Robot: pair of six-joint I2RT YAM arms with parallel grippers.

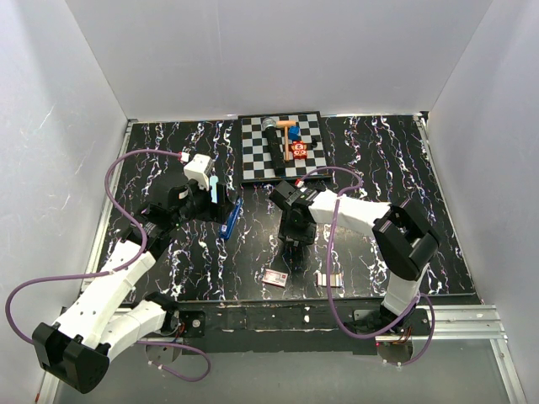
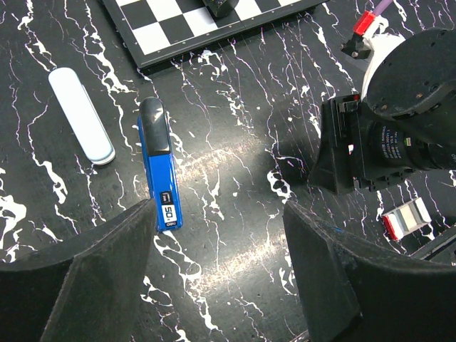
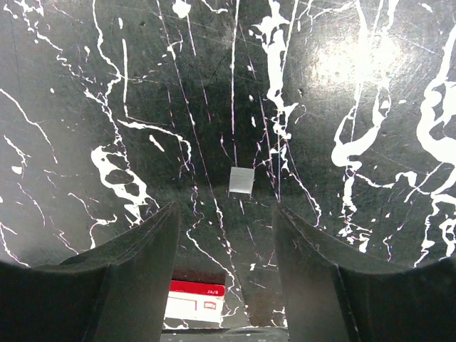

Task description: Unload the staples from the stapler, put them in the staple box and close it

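Observation:
The blue stapler (image 1: 231, 217) lies closed and flat on the black marbled table, its dark end pointing toward the checkerboard. In the left wrist view the stapler (image 2: 158, 174) has its labelled end beside my left finger. My left gripper (image 2: 217, 214) is open above the table, with nothing between its jaws. My right gripper (image 3: 224, 210) points down at the table right of the stapler, open and empty. A small silver strip of staples (image 3: 241, 182) lies on the table just ahead of the right fingers.
A checkerboard (image 1: 253, 164) at the back carries several small items. A pale elongated piece (image 2: 80, 114) lies left of the stapler. A small white-and-red box (image 1: 276, 277) sits near the front edge. Another pale strip (image 1: 328, 279) lies to its right.

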